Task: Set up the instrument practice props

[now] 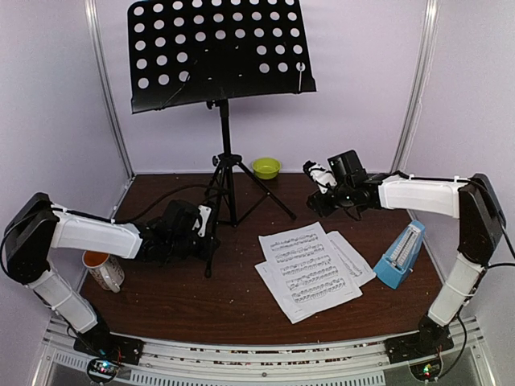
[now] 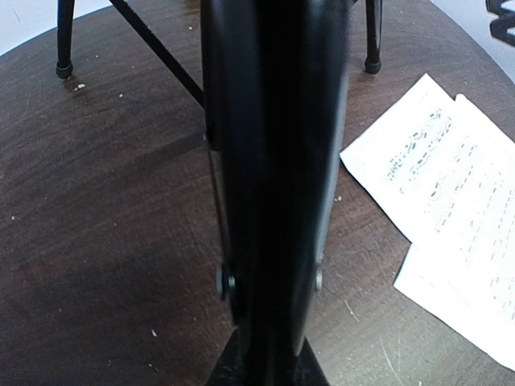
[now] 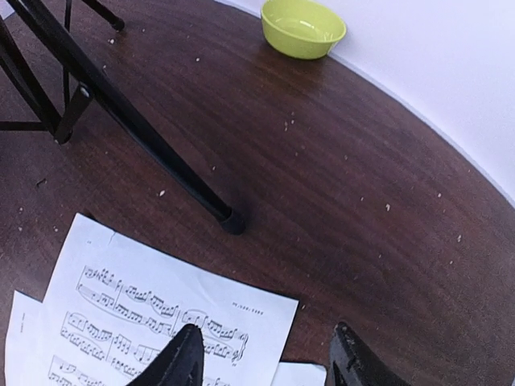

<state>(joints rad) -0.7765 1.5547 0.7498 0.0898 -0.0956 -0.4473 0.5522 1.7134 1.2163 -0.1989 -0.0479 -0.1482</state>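
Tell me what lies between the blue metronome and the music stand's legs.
The white sheet-music pages lie between the metronome and the music stand, as the top view shows.

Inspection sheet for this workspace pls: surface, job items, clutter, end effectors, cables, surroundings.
Surface: dark wood table, pale specks scattered.
Job's things: music stand upright at back; sheet-music pages overlapped, flat on table; blue metronome right of them.
Clutter: mug at left edge; green bowl by back wall.
End effectors: left end effector appears closed on the stand's front leg; right end effector open, empty, near the pages.
Cables: black cable attached to left arm, arching above table.
Surroundings: pale walls, metal corner posts.
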